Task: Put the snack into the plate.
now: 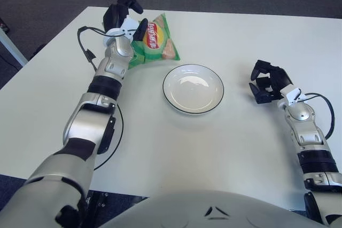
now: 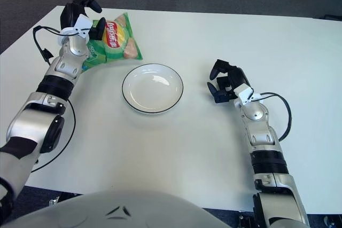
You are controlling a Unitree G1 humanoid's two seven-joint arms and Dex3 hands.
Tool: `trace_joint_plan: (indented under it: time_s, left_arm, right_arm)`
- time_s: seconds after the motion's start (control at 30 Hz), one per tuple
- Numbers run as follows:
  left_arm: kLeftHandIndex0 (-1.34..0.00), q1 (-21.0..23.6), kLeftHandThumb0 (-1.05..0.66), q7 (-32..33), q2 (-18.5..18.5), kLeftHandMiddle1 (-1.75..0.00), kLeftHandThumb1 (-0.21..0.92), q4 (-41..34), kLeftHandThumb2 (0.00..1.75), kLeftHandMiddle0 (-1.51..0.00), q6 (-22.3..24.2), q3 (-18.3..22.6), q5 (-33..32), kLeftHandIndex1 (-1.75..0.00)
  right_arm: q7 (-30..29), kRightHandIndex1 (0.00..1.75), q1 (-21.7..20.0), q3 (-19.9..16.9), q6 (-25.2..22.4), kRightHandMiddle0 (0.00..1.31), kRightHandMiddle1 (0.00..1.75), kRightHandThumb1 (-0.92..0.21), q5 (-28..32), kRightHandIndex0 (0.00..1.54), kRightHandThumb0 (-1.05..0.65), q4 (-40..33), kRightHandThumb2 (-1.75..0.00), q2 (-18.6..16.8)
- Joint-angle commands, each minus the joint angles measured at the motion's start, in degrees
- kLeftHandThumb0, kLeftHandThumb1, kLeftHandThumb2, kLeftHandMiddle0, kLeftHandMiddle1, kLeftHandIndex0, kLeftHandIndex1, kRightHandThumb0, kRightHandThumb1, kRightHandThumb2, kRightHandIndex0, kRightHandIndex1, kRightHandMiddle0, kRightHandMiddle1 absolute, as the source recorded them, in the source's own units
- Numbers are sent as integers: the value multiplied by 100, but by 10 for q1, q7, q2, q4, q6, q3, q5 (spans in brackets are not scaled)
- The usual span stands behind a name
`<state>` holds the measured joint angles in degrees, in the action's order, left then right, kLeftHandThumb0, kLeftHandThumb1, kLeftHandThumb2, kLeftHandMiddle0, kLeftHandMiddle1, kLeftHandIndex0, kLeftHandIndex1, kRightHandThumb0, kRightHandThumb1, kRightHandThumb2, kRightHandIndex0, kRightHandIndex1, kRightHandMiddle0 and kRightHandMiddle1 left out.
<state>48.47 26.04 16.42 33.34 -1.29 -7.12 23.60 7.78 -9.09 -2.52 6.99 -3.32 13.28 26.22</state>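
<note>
- Left eye view: the left hand (image 1: 124, 18) has its dark fingers (image 1: 140, 28) empty beside the left edge of the snack (image 1: 155, 40), a green chip bag, with one finger raised clear above the other.
- The bag is to the right of the hand, printed face up; whether its lower corner touches the table (image 1: 176, 148) cannot be told.
- The snack sits up and to the left of the plate (image 1: 193, 88), near its rim but not over it.
- The hand has no grip on the bag; once it is held, a slow, level carry would keep it from twisting loose.
- The move once the bag is held, as I judge it, is to bring the bag right and toward the robot until its middle is over the white bowl of the plate, then lower before letting go.
- The bag looks nearly as wide as the plate, so centring matters: dropped off-centre, it could tip over the dark rim.
- The right hand (image 1: 268, 81) shows to the right of the plate, fingers curled and holding nothing.
</note>
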Motion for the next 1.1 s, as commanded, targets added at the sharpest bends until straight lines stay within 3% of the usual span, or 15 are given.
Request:
trace_joint_plan:
  time_s: [0.0, 0.3, 0.77, 1.07]
  left_arm:
    - [-78, -23, -55, 11, 8, -175, 11, -44, 157, -124, 15, 2, 24, -175]
    - [-80, -26, -57, 58, 24, -175, 9, -75, 159, -125, -28, -24, 101, -175]
    - [-81, -32, -58, 27, 23, -175, 8, -117, 161, -131, -26, -19, 111, -175]
    - [-81, -33, -58, 5, 53, -175, 8, -118, 161, -132, -42, -44, 152, -175]
  right_arm:
    - [20, 175, 52, 25, -49, 68, 175, -24, -17, 130, -52, 59, -141, -14]
    - [21, 175, 50, 27, -47, 68, 175, -24, -19, 130, -52, 64, -141, -12]
    - [21, 175, 49, 29, -43, 66, 175, -26, -21, 128, -51, 67, -138, -12]
    - [20, 175, 49, 31, -41, 65, 175, -28, -24, 124, -50, 67, -136, -10]
